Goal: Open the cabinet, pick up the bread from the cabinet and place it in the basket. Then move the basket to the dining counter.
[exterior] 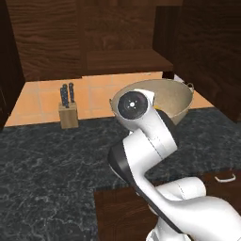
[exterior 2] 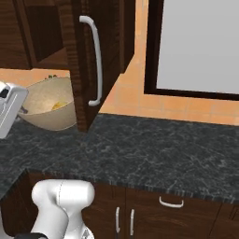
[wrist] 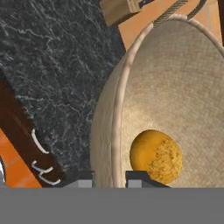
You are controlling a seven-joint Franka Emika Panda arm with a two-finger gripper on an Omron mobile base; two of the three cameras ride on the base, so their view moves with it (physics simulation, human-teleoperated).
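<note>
The tan basket [exterior: 175, 96] [exterior 2: 46, 100] [wrist: 175, 74] stands on the black granite counter [exterior: 47, 150] under the dark wood cabinet [exterior: 117, 37]. The cabinet door [exterior 2: 77, 56] with its silver bar handle [exterior 2: 96, 65] hangs open beside the basket. The golden-orange bread [wrist: 156, 156] [exterior 2: 58, 105] lies inside the basket at its bottom. In the hand view my gripper [wrist: 110, 178] straddles the basket's near rim, one fingertip [wrist: 81, 179] outside and one inside, and the wall fills the narrow gap between them. My own arm hides that rim in the left base view.
A wooden knife block [exterior: 68, 113] [wrist: 120, 8] stands on the counter left of the basket, against the orange tiled wall. Low dark drawers with curved handles [exterior 2: 171, 203] [exterior: 225, 178] run under the counter edge. A dark-framed window [exterior 2: 200, 42] is at the right.
</note>
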